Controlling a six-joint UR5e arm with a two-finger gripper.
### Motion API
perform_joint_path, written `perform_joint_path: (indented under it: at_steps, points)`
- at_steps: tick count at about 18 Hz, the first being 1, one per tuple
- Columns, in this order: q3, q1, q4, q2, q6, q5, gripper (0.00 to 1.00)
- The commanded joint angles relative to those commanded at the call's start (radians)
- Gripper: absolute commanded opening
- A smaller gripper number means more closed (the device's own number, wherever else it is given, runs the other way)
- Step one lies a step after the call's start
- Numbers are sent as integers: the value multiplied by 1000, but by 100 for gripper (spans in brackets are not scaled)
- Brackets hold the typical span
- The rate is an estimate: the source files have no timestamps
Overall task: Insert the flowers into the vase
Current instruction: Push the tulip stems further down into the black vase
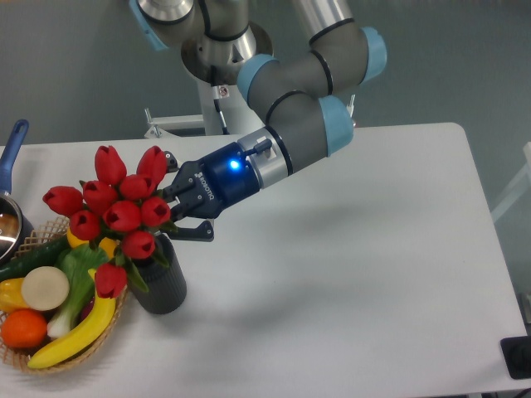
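The flowers [116, 207], a bunch of red tulip buds with green leaves, stand with their stems down in the vase [163, 286]. The vase is a dark grey ribbed cylinder, upright on the white table at the left. My gripper [174, 196] is at bud height, right against the bunch's right side and above the vase mouth. Its fingers [170, 157] are spread apart, one above and one below. The rightmost buds overlap the gripper, so I cannot tell whether a finger touches the bunch. The stems are hidden behind buds and leaves.
A woven wicker basket [25, 358] of fruit and vegetables sits directly left of the vase, touching or nearly touching it. A pot with a blue handle [12, 149] is at the far left edge. The arm reaches in from the back centre.
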Motion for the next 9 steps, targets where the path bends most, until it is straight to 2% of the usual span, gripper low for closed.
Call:
perform_joint_path:
  at_steps: [6, 8, 9]
  points:
    - [-104, 2, 0, -6, 144, 2, 0]
    - [-126, 6, 2, -6, 151, 2, 7]
    - [-134, 11, 3, -6, 151, 3, 16]
